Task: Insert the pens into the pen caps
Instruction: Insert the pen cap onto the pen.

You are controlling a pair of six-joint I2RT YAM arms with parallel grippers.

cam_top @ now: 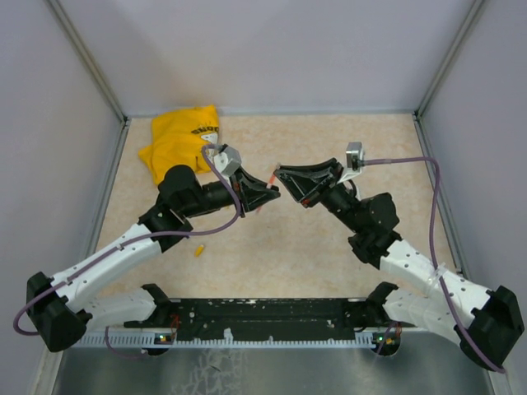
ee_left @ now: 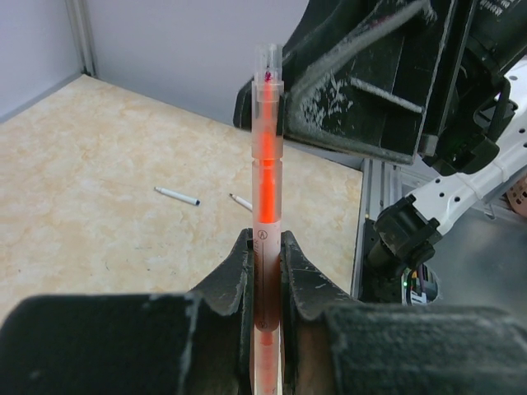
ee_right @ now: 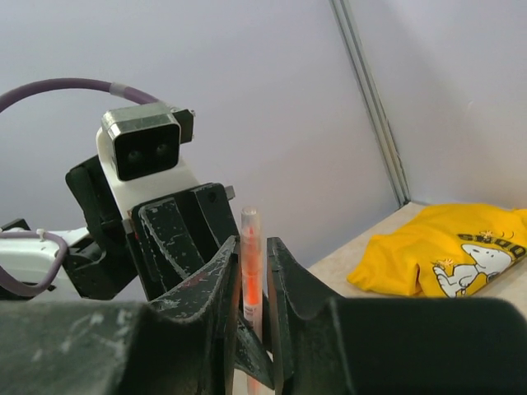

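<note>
An orange-red pen [ee_left: 267, 164] stands upright between the fingers of my left gripper [ee_left: 267, 247], which is shut on its barrel. A pale translucent pen cap [ee_left: 268, 66] covers the pen's far end. In the top view both grippers meet at mid-table, left gripper [cam_top: 265, 196] and right gripper [cam_top: 285, 175], with the pen [cam_top: 269, 183] between them. In the right wrist view the capped end [ee_right: 250, 247] sits between my right gripper's [ee_right: 249, 263] jaws, which stand slightly apart, with a gap on one side. A small yellow pen cap [cam_top: 198, 249] lies on the table by the left arm.
Two thin pale pens [ee_left: 177, 195] [ee_left: 240, 202] lie on the beige tabletop beyond the left gripper. A crumpled yellow cloth [cam_top: 183, 141] lies at the back left, also in the right wrist view [ee_right: 445, 259]. Grey walls enclose the table; a black rail [cam_top: 263, 317] runs along the near edge.
</note>
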